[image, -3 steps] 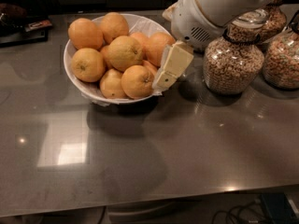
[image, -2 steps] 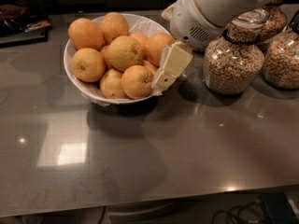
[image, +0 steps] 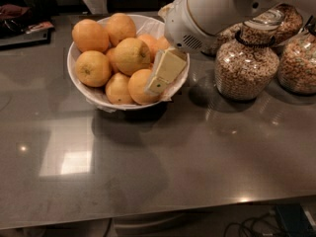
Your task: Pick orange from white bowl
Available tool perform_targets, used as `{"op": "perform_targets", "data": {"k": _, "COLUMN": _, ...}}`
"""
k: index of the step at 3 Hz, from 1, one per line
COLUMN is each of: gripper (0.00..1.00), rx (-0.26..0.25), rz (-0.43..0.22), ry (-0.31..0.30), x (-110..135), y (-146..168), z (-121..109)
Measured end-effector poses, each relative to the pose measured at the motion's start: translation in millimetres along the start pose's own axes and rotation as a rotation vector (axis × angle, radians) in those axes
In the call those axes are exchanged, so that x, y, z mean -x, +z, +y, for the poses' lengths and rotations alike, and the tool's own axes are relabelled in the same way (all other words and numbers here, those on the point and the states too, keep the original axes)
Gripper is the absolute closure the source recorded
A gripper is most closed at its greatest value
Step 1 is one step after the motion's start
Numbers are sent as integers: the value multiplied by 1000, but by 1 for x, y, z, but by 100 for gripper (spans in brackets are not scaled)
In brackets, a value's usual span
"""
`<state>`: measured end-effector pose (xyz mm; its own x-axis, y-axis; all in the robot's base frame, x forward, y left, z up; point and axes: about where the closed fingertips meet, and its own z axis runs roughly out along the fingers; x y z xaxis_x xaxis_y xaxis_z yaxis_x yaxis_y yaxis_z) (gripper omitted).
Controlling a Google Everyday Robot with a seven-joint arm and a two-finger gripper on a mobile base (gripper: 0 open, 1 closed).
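The white bowl [image: 77,84] stands on the grey counter at the upper left, heaped with several oranges. The orange [image: 131,55], large, yellower and duller than the rest, lies in the middle of the heap. My gripper [image: 165,73], cream-coloured under a big white wrist housing [image: 207,14], reaches in from the upper right. It hangs over the bowl's right side, just right of the orange and over a brighter orange [image: 140,87] at the front. It hides part of the bowl's right rim.
Several glass jars of cereal [image: 247,65] [image: 298,65] stand right of the bowl, close under my arm. A dark flat object [image: 22,31] lies at the far left back. The counter's front edge [image: 158,216] runs along the bottom, with cables below.
My gripper has moved left, from the bowl's right rim to over the oranges inside it. The bowl and oranges have not moved.
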<state>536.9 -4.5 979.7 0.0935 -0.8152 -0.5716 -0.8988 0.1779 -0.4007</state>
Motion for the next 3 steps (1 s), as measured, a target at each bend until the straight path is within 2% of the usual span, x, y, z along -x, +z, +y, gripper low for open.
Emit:
{"op": "perform_targets", "data": {"k": 1, "gripper": 0, "rx": 0, "rz": 0, "ry": 0, "x": 0, "y": 0, "z": 0}}
{"op": "perform_targets", "data": {"k": 2, "gripper": 0, "rx": -27, "rz": -51, "ry": 25, "x": 14, "y": 9, "z": -14}}
{"op": "perform_targets", "data": {"k": 3, "gripper": 0, "rx": -47, "rz": -77, "ry": 12, "x": 34, "y": 18, "z": -30}}
